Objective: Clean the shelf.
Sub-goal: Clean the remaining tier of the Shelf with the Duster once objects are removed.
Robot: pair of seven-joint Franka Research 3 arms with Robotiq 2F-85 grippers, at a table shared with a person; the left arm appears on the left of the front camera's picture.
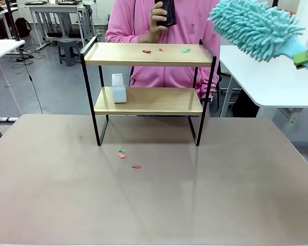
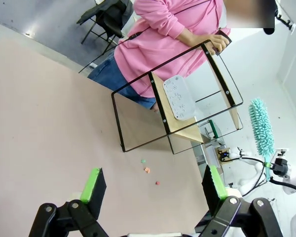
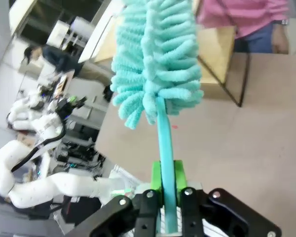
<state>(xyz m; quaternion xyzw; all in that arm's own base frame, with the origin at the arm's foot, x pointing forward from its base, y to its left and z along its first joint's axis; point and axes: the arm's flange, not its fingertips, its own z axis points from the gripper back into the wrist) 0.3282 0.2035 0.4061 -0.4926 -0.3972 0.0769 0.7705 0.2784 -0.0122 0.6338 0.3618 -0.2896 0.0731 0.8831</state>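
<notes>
Right wrist view: right hand (image 3: 167, 178) pinches the slim handle of a fluffy teal duster (image 3: 155, 59); left hand (image 2: 155, 185) spread wide.

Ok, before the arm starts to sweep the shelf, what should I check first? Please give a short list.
1. Duster gripped: ok, right jaws shut on its handle.
2. Duster over shelf: not ok, high off its right end.
3. Scraps on top board: ok, there to sweep.
4. Person's hand clear of sweep: cannot tell, just behind the board.
5. Left jaws free: ok, open, empty.
</notes>
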